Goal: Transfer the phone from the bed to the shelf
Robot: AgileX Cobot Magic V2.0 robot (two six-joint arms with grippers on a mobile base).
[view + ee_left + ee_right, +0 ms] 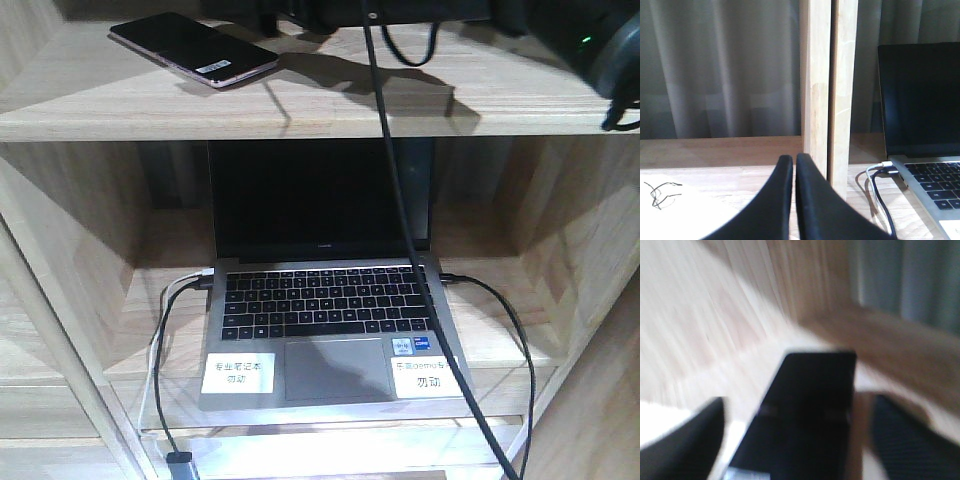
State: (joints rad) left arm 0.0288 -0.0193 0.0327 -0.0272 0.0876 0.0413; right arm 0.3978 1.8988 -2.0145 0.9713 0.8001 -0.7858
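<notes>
— So where's the phone (193, 48)?
— Flat on the shelf (330, 108) board above the grey laptop (325, 300).
— Right gripper (797, 440)?
— Spread wide, a finger on each side of the phone, gripping nothing.
— Left gripper (794, 162)?
— Pinched together, empty, beside the laptop.

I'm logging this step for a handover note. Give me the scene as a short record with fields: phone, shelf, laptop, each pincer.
phone: lying flat on the upper board, white sticker near its right end
shelf: pale wood; upper board holds the phone, lower compartment holds the laptop
laptop: open, screen dark, cables plugged in on both sides
left pincer: fingers together, empty, beside a wooden upright
right pincer: fingers spread either side of the phone, not touching it; view blurred
task state: phone appears placed on the shelf
</notes>
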